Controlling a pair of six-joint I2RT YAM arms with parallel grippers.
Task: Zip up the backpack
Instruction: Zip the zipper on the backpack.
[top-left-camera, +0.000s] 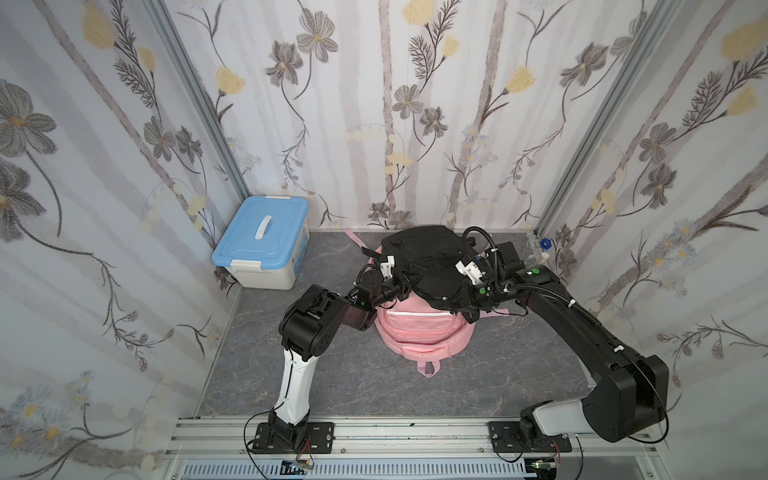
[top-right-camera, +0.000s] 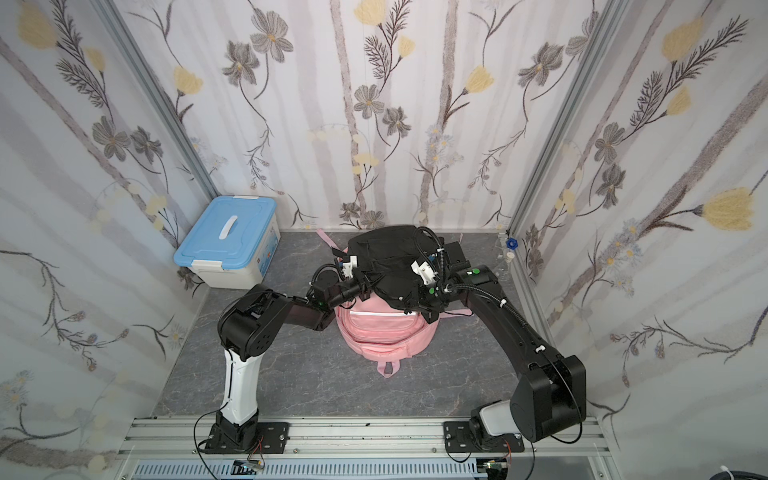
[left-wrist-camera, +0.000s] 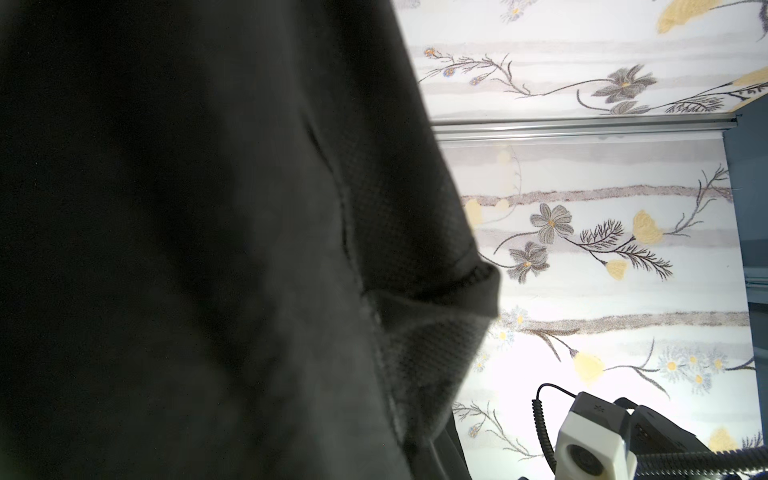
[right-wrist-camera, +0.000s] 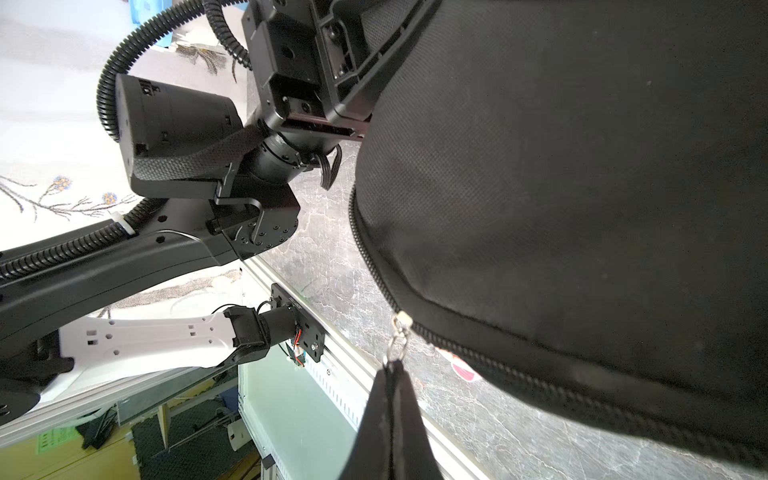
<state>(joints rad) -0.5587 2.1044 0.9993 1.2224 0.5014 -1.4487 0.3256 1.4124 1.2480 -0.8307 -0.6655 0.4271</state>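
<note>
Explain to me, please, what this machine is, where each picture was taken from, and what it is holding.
This is a robot with a left arm and a right arm, mounted at the table's front. The two wide pictures come from one camera pair above; the two close-ups come from cameras on the arms' wrists. On the table lie a pink backpack, a black backpack resting on it, and a box with a blue lid. The right tool is shut on the black backpack's zip pull, seen in the right wrist view. The left tool is shut at that backpack's edge, apparently pinching its fabric; its camera sees mostly black cloth.
</note>
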